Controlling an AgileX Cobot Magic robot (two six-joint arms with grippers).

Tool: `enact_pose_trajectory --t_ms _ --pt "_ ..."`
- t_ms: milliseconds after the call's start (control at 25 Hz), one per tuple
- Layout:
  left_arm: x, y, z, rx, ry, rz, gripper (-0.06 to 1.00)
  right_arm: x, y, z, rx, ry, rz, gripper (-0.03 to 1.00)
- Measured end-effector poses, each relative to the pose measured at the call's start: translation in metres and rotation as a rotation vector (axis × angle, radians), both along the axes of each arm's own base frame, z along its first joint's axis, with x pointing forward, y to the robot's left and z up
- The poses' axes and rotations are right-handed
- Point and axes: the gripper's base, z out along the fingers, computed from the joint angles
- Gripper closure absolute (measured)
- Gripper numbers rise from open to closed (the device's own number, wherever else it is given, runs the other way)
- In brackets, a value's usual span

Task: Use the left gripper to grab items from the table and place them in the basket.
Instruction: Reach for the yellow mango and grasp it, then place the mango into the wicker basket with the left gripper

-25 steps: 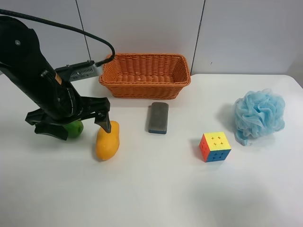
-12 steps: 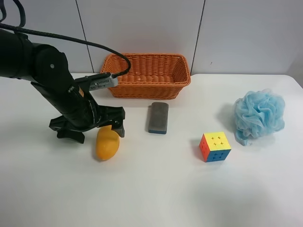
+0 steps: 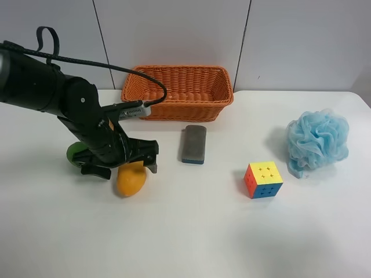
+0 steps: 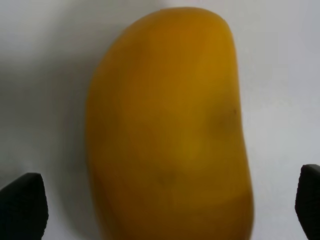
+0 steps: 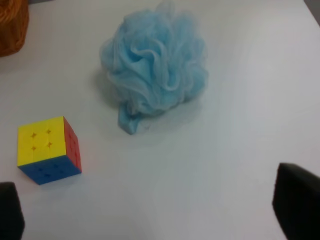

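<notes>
While hanging low over the mango (image 3: 131, 180), spans it with the left end effector (image 3: 124, 167) spread wide and gripping nothing. In the left wrist view, one black fingertip (image 4: 22, 205) on either side of the fruit, with no contact visible. Lined up that way, by my reading, to close across the short width of the fruit rather than along its length. Found flat on the white desk (image 3: 191, 237), in front of the basket (image 3: 177, 111) and apart from it. Not yet lifted, and nothing to be seen inside the wicker.

Behind the left arm, half hidden: a round green fruit (image 3: 74, 153), near the mango but outside the spread fingers, so unlikely to be caught in the closing. On the mango's other side, a grey block with blue base (image 3: 193, 144), near yet clear of the outer finger. Farther along the desk, a multicoloured puzzle cube (image 3: 264, 179) and a light-blue bath puff (image 3: 317, 141), well apart from the grasp and also shown in the right wrist view. Right end effector (image 5: 152, 210) likewise wide open, holding nothing, idle above that end of the desk.

Nothing seen standing between mango and basket. Worth minding the black cable (image 3: 87, 61) looping toward the basket rim, and lifting high enough to clear the flared wall.
</notes>
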Motion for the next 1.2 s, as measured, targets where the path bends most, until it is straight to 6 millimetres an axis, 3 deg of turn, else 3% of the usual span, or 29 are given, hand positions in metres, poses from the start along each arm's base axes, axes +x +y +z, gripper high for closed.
enact_pose_trajectory --t_ms 280,400,560,920,1200 --pt "0.001 0.0 -0.012 0.016 0.019 -0.005 -0.04 0.0 0.0 0.0 0.0 0.0 0.0 -0.02" --pt "0.001 0.0 -0.013 0.017 0.02 -0.005 0.08 0.0 0.0 0.0 0.0 0.0 0.0 -0.02" --pt "0.001 0.0 -0.013 0.017 0.021 -0.004 0.33 0.0 0.0 0.0 0.0 0.0 0.0 -0.02" --pt "0.0 0.0 -0.011 0.016 0.029 -0.002 0.34 0.0 0.0 0.0 0.0 0.0 0.0 -0.02" --pt "-0.007 0.003 0.027 -0.018 -0.011 -0.011 0.34 0.0 0.0 0.0 0.0 0.0 0.0 -0.02"
